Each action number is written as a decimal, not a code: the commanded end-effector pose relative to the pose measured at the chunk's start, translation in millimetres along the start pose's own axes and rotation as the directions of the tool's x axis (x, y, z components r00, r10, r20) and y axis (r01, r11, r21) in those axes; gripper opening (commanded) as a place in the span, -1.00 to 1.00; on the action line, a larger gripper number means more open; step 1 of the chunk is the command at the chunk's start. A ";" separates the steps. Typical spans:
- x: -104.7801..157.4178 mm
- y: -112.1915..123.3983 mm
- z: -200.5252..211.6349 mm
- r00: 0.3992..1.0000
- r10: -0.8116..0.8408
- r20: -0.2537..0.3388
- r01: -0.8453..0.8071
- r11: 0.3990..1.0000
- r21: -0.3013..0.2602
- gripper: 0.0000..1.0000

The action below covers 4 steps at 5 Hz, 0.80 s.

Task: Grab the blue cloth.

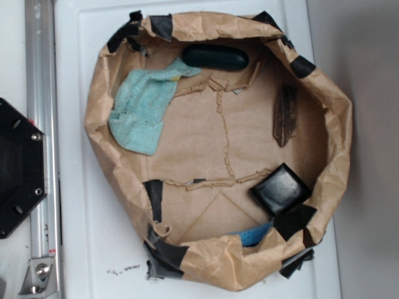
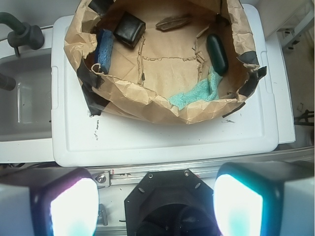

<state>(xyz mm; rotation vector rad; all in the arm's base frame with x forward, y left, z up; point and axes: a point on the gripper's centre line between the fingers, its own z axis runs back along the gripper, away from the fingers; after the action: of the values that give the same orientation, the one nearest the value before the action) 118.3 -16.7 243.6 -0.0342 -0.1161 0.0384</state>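
The blue cloth (image 1: pixel 143 112) is a pale aqua rag lying crumpled against the left inner wall of a brown paper basin (image 1: pixel 218 159). In the wrist view the blue cloth (image 2: pixel 197 92) shows at the basin's near rim, partly hidden by the paper edge. My gripper (image 2: pixel 156 206) hangs high above the robot's black base, well short of the basin. Its two fingers, with one glowing pad (image 2: pixel 74 206) at each side, stand wide apart with nothing between them. The gripper is out of the exterior view.
Inside the basin lie a dark green oblong case (image 1: pixel 215 57), a brown bark-like piece (image 1: pixel 285 115), a black square pad (image 1: pixel 280 189) and a smaller bright blue piece (image 1: pixel 254 235). The basin stands on a white lid (image 2: pixel 162 142). The black robot base (image 1: pixel 19 168) sits at left.
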 end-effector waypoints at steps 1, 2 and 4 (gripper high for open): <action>0.0 0.0 0.0 1.000 0.000 0.000 0.000 1.000 0.000 1.00; 41.7 -5.1 -36.5 0.999 0.032 0.014 -0.034 0.992 0.118 1.00; 94.3 27.3 -88.3 0.997 0.067 -0.035 -0.062 0.988 0.138 1.00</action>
<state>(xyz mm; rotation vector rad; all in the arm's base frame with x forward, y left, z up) 218.5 8.2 154.9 0.0962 -0.0325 0.1054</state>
